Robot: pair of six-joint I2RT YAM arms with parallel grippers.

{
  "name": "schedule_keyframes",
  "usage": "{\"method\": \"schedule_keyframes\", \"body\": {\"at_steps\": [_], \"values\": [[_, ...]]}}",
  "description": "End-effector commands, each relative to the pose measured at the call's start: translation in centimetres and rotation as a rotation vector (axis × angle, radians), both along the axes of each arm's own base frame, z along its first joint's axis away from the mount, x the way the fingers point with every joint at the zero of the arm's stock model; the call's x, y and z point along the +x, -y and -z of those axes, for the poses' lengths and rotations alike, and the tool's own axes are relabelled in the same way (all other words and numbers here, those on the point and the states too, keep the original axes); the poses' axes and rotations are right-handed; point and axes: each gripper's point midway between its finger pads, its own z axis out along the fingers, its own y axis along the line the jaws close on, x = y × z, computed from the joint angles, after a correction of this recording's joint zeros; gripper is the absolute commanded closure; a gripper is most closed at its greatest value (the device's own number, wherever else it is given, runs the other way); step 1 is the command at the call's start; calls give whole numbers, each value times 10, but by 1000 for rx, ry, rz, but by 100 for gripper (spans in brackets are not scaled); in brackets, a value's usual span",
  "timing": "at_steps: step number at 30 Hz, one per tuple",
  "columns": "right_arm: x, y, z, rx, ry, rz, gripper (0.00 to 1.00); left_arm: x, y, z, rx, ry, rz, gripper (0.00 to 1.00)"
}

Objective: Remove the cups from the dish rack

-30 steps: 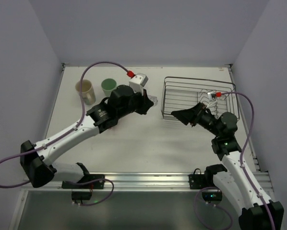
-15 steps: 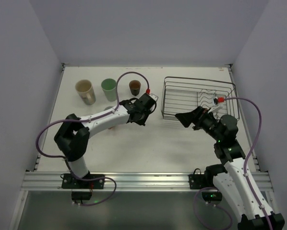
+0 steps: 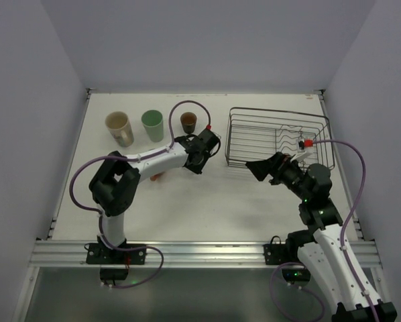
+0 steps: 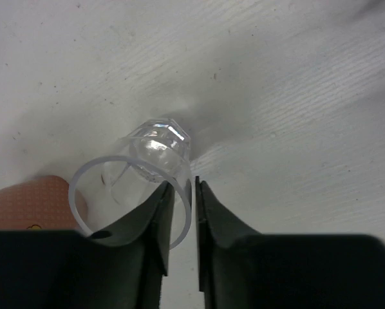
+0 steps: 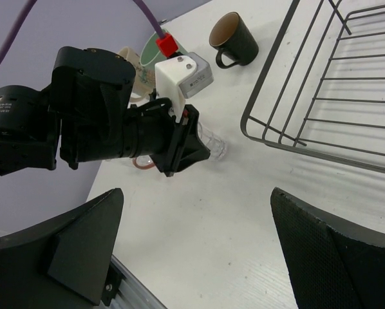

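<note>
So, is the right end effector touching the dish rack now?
Apart. In the right wrist view the open right end effector hangs over bare table, and white table shows between its fingers and the dish rack wires.

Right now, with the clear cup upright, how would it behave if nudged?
Upright on the table, the clear cup would probably slide or tip. Thin and see-through, it is likely light. Its glossy wall may slip.

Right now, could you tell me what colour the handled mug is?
Dark brown mug, tan inside; clearest in the right wrist view.
</note>
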Motion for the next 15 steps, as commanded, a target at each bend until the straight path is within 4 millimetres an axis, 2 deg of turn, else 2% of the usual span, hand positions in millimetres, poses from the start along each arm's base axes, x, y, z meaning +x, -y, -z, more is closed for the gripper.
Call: {"method": "schedule_keyframes", "body": {"at_steps": [1,3,4,6,7,9,12,14,15], "values": [[1,7,-6,-19,29,39,1,12,-2,-9,-3,24,-6,69],[-1,7,-12,-17,42,40,1,13,-2,-13,-10,31,-7,59],[-2,7,-15,-14,47,41,1,14,-1,-18,-20,43,-10,47],[-3,8,-19,-12,56,43,1,17,0,-28,-35,62,-18,35],[-2,8,-21,-11,58,46,1,20,3,-41,-57,86,-19,24],[-3,9,-27,-10,66,49,1,26,2,-56,-68,129,-32,17],[-3,12,-37,-19,83,68,1,36,1,-93,-96,219,-63,6],[-5,19,-51,-28,110,100,1,41,1,-134,-163,309,-76,4],[-6,22,-56,-36,123,117,1,43,-1,-167,-228,387,-87,1]]}}
